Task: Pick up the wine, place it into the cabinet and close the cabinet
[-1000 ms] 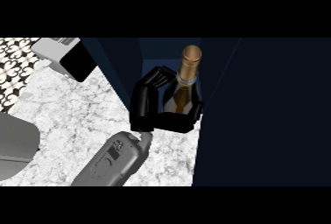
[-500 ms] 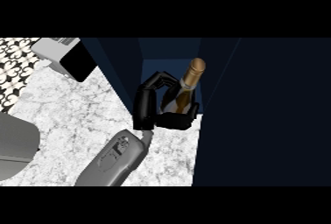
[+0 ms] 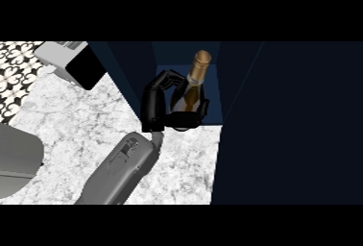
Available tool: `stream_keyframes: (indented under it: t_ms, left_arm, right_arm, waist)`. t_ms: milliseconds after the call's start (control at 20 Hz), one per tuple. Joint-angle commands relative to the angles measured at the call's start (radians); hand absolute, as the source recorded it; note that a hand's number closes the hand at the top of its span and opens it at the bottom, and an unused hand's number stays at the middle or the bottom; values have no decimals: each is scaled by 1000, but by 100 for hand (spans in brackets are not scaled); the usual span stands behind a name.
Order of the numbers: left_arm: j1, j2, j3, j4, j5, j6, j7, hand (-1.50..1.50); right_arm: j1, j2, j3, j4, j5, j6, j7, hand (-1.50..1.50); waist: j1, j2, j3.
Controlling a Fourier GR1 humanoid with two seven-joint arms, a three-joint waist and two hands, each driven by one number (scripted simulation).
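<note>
Head view: left hand [image 3: 157,103], fingers curled round the wine [image 3: 194,86], holds it inside the open cabinet [image 3: 174,57] at twelve o'clock. Lower it upright, base seated, before uncurling.

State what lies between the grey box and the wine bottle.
Head view: the cabinet's dark blue side panel, then the left hand curled round the bottle.
</note>
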Motion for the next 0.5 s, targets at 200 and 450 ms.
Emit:
stream_keyframes:
  t_ms: [200,450]
  left_arm:
    - [-97,-4,82,113,1,-61,44,150]
    - [-144,-5,167,266,53,-166,-52,150]
  right_arm:
    - [80,-15,-44,-105,-115,35,-10,-150]
    - [18,2,-38,-23,-71,14,-34,-150]
  waist:
    - [-1,0,1]
    - [-3,3,0]
